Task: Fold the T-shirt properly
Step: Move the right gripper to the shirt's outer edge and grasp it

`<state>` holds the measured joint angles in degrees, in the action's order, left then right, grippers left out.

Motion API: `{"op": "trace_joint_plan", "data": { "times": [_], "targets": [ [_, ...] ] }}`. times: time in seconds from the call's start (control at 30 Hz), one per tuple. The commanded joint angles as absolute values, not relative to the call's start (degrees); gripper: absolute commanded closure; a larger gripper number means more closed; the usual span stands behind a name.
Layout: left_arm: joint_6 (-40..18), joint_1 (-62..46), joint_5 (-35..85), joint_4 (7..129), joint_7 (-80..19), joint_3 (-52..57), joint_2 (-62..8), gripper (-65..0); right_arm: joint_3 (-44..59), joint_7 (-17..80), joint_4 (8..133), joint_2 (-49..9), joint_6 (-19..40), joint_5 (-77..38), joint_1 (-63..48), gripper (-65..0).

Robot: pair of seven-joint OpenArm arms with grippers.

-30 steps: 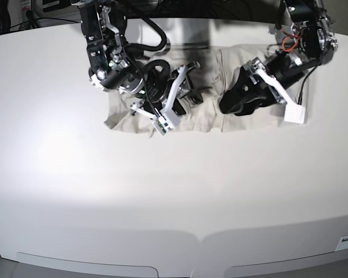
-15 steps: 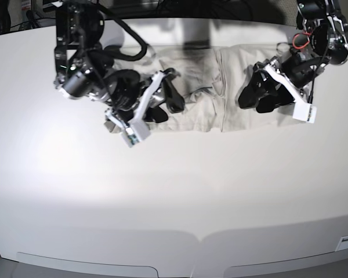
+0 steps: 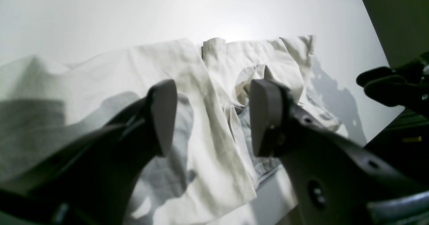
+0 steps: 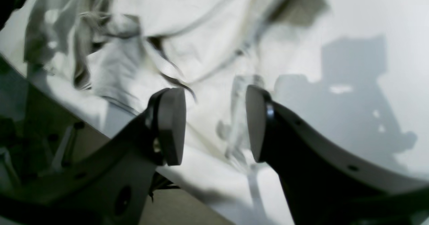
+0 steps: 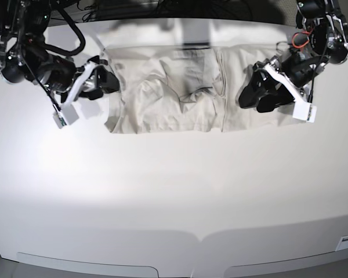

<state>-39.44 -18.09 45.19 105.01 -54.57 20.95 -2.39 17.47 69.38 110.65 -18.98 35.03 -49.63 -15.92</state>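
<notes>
Two grippers, both with jaws apart and nothing between them. Near half of the base view is bare table (image 5: 174,197); all the action sits in the upper band of the frame.

Shirt (image 5: 180,95) lies across the upper middle, folded into a wide strip, lower edge fairly straight, a vertical fold line right of centre. Middle is rumpled, with a dark crease and loose bunching near the neck area.

Left gripper (image 5: 256,92) hovers at the upper right over the shirt's right end; in its wrist view the fingers (image 3: 264,117) stand wide with cloth visible below them, not pinched. Right gripper (image 5: 101,81) is at the upper left, just off the shirt's left edge; its wrist view is blurred but shows clear daylight between the pads (image 4: 172,126), so released.

My read: between folds, arms set at opposite ends, no grasp in hand.

Next move likely wants each gripper down on an end of the strip, pinching all layers at once, then carrying the ends toward the centre. Risk: the bunched middle gets trapped; may need smoothing first.
</notes>
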Motion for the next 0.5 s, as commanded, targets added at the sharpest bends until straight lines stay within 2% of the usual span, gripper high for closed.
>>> {"op": "trace_joint_plan", "data": {
  "times": [0.0,0.17,0.3,0.47],
  "targets": [
    [-40.00,-17.93,46.50,105.97,-53.47,20.99,-2.72,-33.7,17.67,68.93,110.93,-19.88,33.47,-51.42,-15.40,-29.7],
    [-40.00,-18.28,46.50,105.97,-53.52,20.99,-2.72,-33.7,17.61,69.10,102.10,-19.97,32.05,-51.92,-13.47,-29.7],
    [-40.00,-18.24,46.50,105.97,-53.91,20.99,-2.72,-33.7,17.61,72.90,94.11,-19.99,32.14,-55.99,-9.91,-29.7],
    [-40.00,-18.24,46.50,105.97,-53.93,20.99,-2.74,-33.7,17.54,73.12,89.36,-19.92,32.12,-55.48,-7.03,-29.7]
  ]
}}
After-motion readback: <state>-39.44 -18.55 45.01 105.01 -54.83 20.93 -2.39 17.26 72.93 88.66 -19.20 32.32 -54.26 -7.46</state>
